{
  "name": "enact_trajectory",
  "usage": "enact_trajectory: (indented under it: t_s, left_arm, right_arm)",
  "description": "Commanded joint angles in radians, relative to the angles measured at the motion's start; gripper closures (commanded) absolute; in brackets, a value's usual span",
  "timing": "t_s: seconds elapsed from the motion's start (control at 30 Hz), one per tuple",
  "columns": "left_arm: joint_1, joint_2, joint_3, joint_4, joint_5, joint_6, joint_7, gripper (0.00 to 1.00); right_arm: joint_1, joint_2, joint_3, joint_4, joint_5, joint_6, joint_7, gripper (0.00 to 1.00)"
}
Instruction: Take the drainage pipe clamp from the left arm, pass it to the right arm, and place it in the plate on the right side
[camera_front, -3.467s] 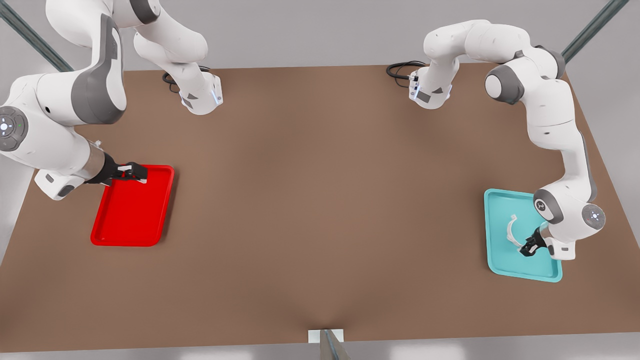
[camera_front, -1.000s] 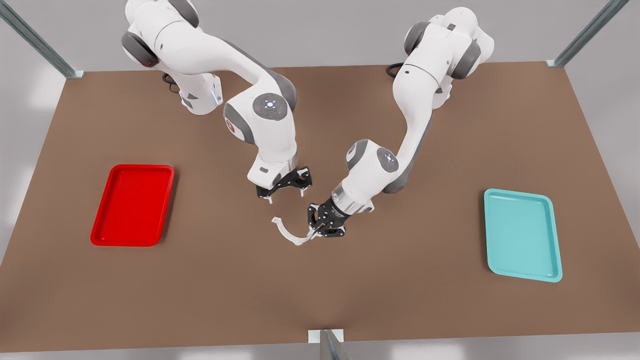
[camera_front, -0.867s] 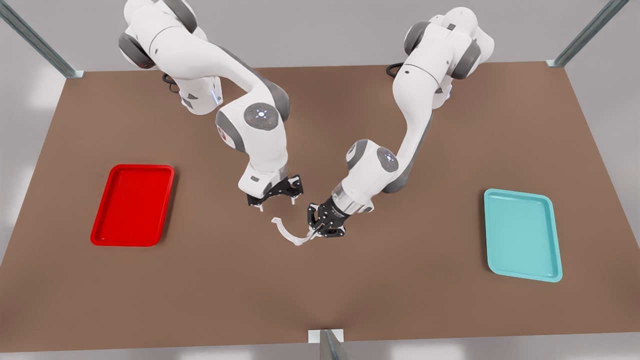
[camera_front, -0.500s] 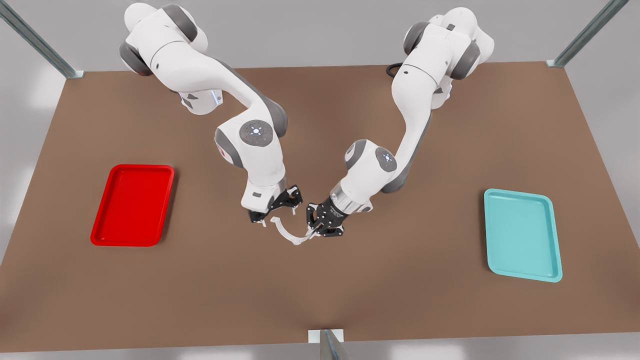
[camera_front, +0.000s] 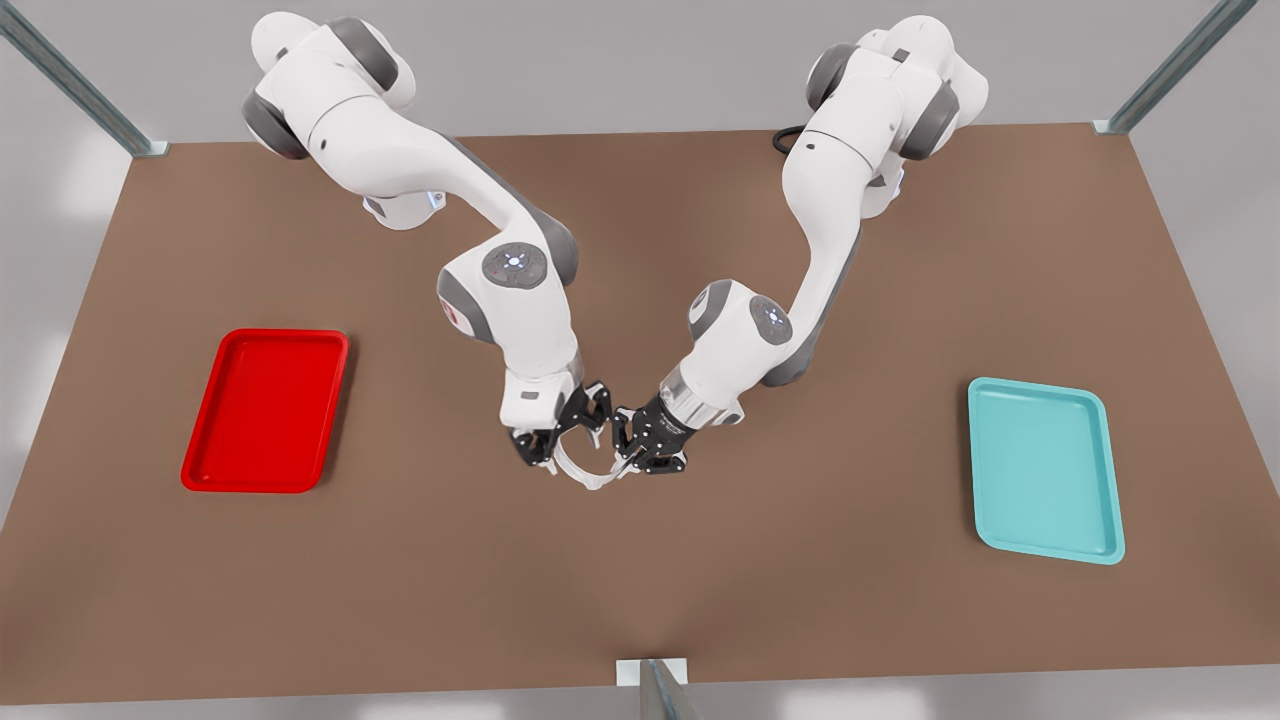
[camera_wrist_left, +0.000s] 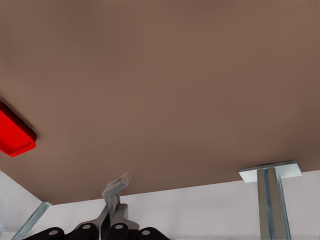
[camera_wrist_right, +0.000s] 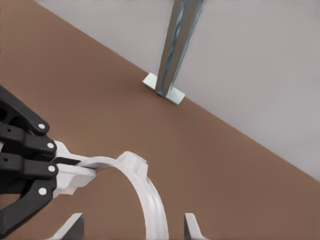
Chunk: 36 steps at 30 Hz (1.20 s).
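The drainage pipe clamp (camera_front: 585, 478) is a small, thin white plastic half-ring with a short flat tab at each end. In the right wrist view the clamp (camera_wrist_right: 145, 190) shows as a smooth curved strap with a small raised boss on its outer face. It is held in the air above the middle of the brown worktop (camera_front: 800, 600), well apart from both the bright red shallow rectangular plate (camera_front: 265, 410) on the front view's left and the teal tray of the same shape (camera_front: 1045, 470) on the front view's right.

The left gripper (camera_front: 630, 462), on the arm at the front view's right, has its fingers clenched on one end tab. In the left wrist view that tab (camera_wrist_left: 116, 186) sticks out just past the closed fingers (camera_wrist_left: 119, 216). A corner of the red plate (camera_wrist_left: 15, 135) shows farther off.

The right gripper (camera_front: 550, 460), on the arm at the front view's left, is at the other end of the half-ring. Its fingers (camera_wrist_right: 75, 225) are spread, one on each side of the strap. The strap runs down between them, nearer one finger than the other, and I cannot tell whether it touches either.
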Motion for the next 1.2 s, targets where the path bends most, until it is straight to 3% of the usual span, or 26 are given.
enact_trajectory:
  t_s: [0.0, 0.13, 0.27, 0.33, 0.43, 0.53, 0.8, 0.83, 1.0, 1.17]
  left_arm:
    - [-0.002, 0.001, 0.001, 0.001, 0.000, 0.000, -0.404, 0.79]
    - [-0.006, 0.001, 0.001, 0.001, 0.000, 0.001, -0.402, 0.79]
    - [-0.009, 0.002, 0.001, 0.001, 0.001, 0.003, -0.402, 0.79]
    - [-0.009, 0.002, 0.001, 0.001, 0.001, 0.003, -0.401, 0.79]
    - [-0.009, 0.004, 0.001, 0.001, 0.001, 0.003, -0.395, 0.79]
    - [-0.009, 0.004, 0.001, 0.001, 0.001, 0.006, -0.395, 0.79]
    - [-0.014, 0.004, 0.001, 0.001, 0.001, 0.007, -0.393, 0.79]
    - [-0.016, 0.004, 0.001, 0.001, 0.001, 0.007, -0.392, 0.79]
    - [-0.016, 0.007, 0.001, 0.001, 0.001, 0.007, -0.387, 0.79]
    - [-0.014, 0.005, 0.001, 0.001, 0.001, 0.007, -0.385, 0.79]
  right_arm:
    - [-0.001, -0.001, 0.000, 0.001, -0.003, 0.027, -0.099, 0.23]
    - [0.008, -0.004, 0.000, -0.024, -0.144, 0.021, 0.010, 0.23]
    - [0.005, -0.006, 0.000, -0.024, -0.147, 0.019, 0.010, 0.23]
    - [0.002, -0.009, 0.000, -0.027, -0.147, 0.018, 0.011, 0.35]
    - [-0.008, -0.018, 0.003, -0.044, -0.147, 0.018, 0.011, 0.37]
    - [-0.012, -0.024, 0.003, -0.050, -0.147, 0.018, 0.011, 0.53]
    - [-0.024, -0.019, 0.000, -0.055, -0.147, 0.045, 0.013, 0.57]
    - [-0.024, -0.018, 0.000, -0.055, -0.146, 0.045, 0.013, 0.61]
    - [-0.047, -0.022, 0.011, -0.088, -0.147, 0.050, 0.011, 0.61]
    - [-0.058, -0.033, 0.013, -0.107, -0.147, 0.050, 0.011, 0.74]
